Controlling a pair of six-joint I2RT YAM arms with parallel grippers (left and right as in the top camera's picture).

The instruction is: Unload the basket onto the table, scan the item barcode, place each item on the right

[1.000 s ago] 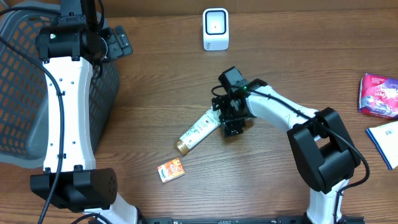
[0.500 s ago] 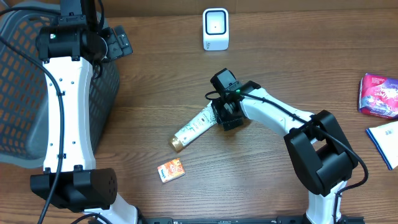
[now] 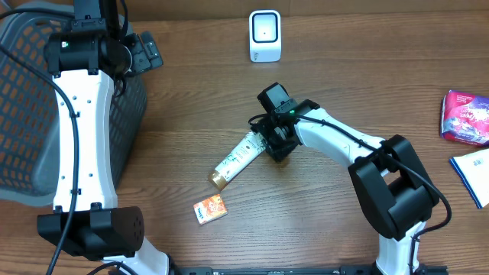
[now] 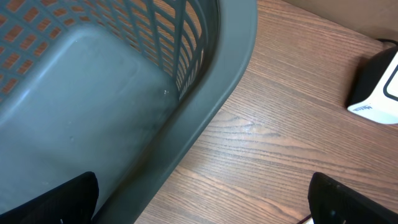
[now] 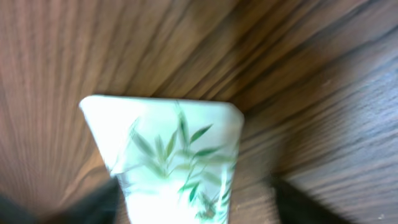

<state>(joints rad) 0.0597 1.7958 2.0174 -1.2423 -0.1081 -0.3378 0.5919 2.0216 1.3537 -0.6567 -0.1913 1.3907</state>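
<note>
Jaws of the right pincer (image 3: 276, 145) stand apart, wider than the flat crimped end of the tube (image 3: 238, 156) that lies between them; in the wrist view one dark finger (image 5: 305, 202) shows clear of the tube with bare wood in the gap, while the other finger is a blur at the tube's opposite edge, and whether it touches cannot be told. This pincer hangs low over the wooden table (image 3: 191, 92), pointing down at that crimped end. From there the tube, pale with green leaves printed on it, lies flat on the wood and runs away from the pincer to its gold cap at the far end. A small orange packet (image 3: 210, 208) lies past the cap, farther again from the right pincer and apart from the tube. The white scanner (image 3: 265, 36) stands upright well away from this pincer, on the side opposite the packet. The left pincer (image 3: 145, 52) is spread wide and holds nothing; it hovers just beside the rim of the grey basket (image 3: 23, 84), which fills the space under one of its fingers. A purple packet (image 3: 464, 116) and a blue and white item (image 3: 474, 172) lie well apart from both pincers
</note>
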